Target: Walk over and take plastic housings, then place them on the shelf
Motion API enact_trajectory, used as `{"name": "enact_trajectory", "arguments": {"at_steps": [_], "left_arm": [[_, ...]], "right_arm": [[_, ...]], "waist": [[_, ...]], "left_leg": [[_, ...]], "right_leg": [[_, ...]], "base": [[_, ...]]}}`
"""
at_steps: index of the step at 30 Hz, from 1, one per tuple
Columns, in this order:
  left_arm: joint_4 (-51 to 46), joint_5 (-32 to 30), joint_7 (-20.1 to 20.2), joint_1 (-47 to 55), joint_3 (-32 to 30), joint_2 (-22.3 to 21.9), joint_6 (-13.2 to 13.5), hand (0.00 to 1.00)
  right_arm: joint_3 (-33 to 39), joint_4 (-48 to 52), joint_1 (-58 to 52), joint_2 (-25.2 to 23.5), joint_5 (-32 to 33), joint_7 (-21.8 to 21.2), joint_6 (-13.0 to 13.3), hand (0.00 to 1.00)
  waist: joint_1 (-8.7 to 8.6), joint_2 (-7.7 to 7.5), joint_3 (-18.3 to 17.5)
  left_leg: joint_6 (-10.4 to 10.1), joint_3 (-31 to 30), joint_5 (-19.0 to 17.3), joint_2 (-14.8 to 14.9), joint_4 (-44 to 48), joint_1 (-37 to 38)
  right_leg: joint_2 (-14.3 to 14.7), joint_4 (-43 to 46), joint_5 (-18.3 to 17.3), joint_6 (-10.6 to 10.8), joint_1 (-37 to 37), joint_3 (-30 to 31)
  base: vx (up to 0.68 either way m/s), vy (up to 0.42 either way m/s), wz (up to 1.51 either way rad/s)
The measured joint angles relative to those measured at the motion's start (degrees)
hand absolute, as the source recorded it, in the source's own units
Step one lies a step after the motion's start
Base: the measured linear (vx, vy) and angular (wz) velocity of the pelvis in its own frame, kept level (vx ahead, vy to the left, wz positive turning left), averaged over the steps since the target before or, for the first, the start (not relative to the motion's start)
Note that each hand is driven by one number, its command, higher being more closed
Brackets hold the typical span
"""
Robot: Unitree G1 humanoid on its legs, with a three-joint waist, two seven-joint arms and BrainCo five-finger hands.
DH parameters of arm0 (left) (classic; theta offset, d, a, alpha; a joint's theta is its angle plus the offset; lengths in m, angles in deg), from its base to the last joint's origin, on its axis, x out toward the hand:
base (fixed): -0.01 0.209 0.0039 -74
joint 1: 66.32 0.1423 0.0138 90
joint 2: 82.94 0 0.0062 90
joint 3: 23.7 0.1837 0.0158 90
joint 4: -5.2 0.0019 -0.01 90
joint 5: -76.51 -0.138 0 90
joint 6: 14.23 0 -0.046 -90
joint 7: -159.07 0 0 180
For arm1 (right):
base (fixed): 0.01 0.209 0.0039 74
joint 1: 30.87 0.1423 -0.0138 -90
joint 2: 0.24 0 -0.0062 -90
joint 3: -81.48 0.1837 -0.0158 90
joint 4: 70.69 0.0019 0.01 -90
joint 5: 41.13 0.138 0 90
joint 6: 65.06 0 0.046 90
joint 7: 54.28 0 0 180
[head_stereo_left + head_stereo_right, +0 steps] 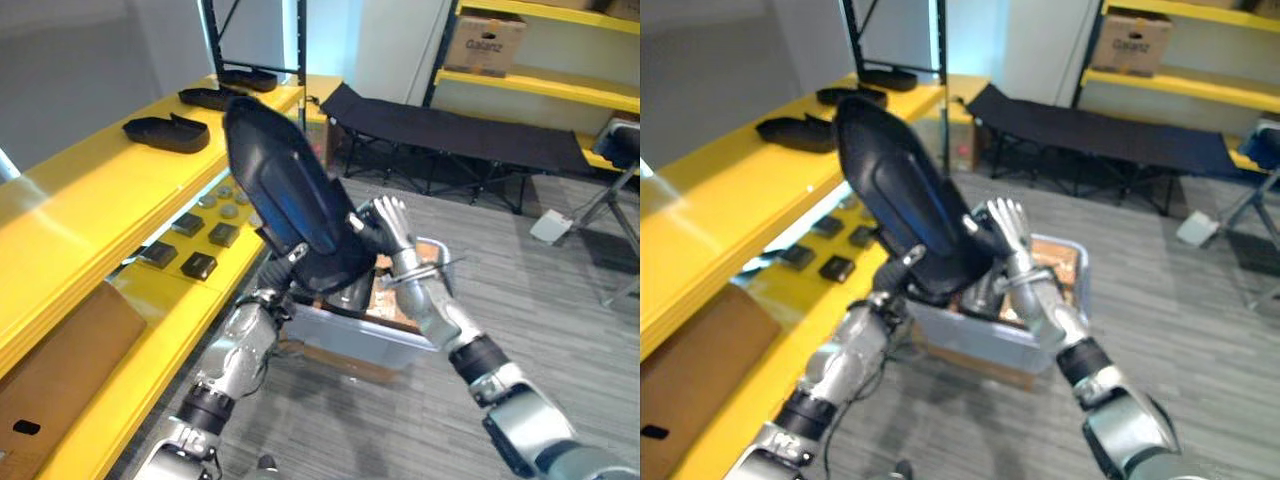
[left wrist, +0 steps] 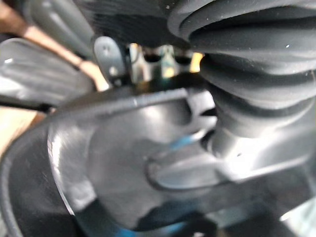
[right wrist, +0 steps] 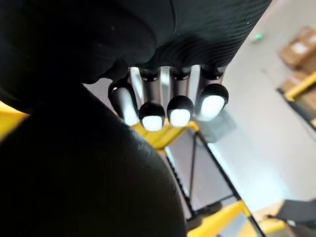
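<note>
The right hand [image 1: 388, 228] lies with straight, released fingers flat against the right edge of a large black plastic housing [image 1: 285, 190], which is held tilted in the air. The left hand [image 2: 247, 54] is under its lower end, and I cannot tell how its fingers stand. Below them a grey bin [image 1: 385, 340] sits on a cardboard box on the grey plank floor, and to the left three more black housings [image 1: 165, 132] lie along the top board of the yellow shelf [image 1: 90, 200], above small black blocks [image 1: 198, 265]. A black folding cot [image 1: 460, 130] stands farther back.

Head stereo pair downward — wrist cameras tight against housing [image 1: 285, 190]
</note>
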Motion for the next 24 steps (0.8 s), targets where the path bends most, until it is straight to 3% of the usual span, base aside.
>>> {"name": "enact_trajectory", "arguments": {"at_steps": [9,10,15,19,24], "left_arm": [[1.51,1.2,0.29,2.29,2.46,-0.05,4.83,1.0],[1.5,1.2,0.29,2.6,2.8,-0.06,5.63,1.0],[1.51,2.82,0.28,3.26,3.1,-1.68,7.07,1.0],[1.5,3.95,0.27,3.36,2.97,-2.25,7.81,1.0],[1.49,1.66,-0.16,3.41,1.67,-3.99,8.96,1.0]], "right_arm": [[-0.26,1.26,-4.93,-1.73,1.65,2.36,-0.03,1.0],[-0.29,1.69,-5.28,-1.74,1.66,2.39,-0.06,0.0],[-0.18,5.93,-7.26,-2.99,6.14,3.38,0.25,0.0],[-0.22,6.91,-7.73,-3.92,9.24,3.37,2.02,0.0],[0.0,7.86,-9.04,-4.51,11.31,4.92,2.4,0.0]], "waist": [[-1.13,-0.09,0.06],[-1.26,-0.09,0.07],[-1.46,-0.47,0.28],[-1.59,-1.11,0.65],[-1.46,-1.21,0.71]], "left_leg": [[0.0,0.27,-0.19,-0.15,0.0,0.0],[-0.02,0.38,-0.27,-0.15,0.0,0.0],[0.01,1.02,-0.45,-0.22,0.01,0.0],[0.1,1.07,-0.51,-0.38,0.02,0.01],[0.34,1.12,-0.66,-0.95,0.02,0.23]], "right_leg": [[-0.24,0.0,-0.14,-0.16,-0.12,0.14],[-0.27,0.0,-0.14,-0.16,-0.19,0.22],[-0.55,0.1,0.01,0.09,-0.65,1.04],[-0.71,0.46,0.09,0.22,-0.82,1.14],[-1.35,0.95,0.08,0.26,-0.82,1.2]], "base": [[0.0,0.0,0.0],[0.0,0.0,-0.04],[0.01,0.007,-0.06],[0.0,0.0,0.0],[0.0,0.012,0.0]]}}
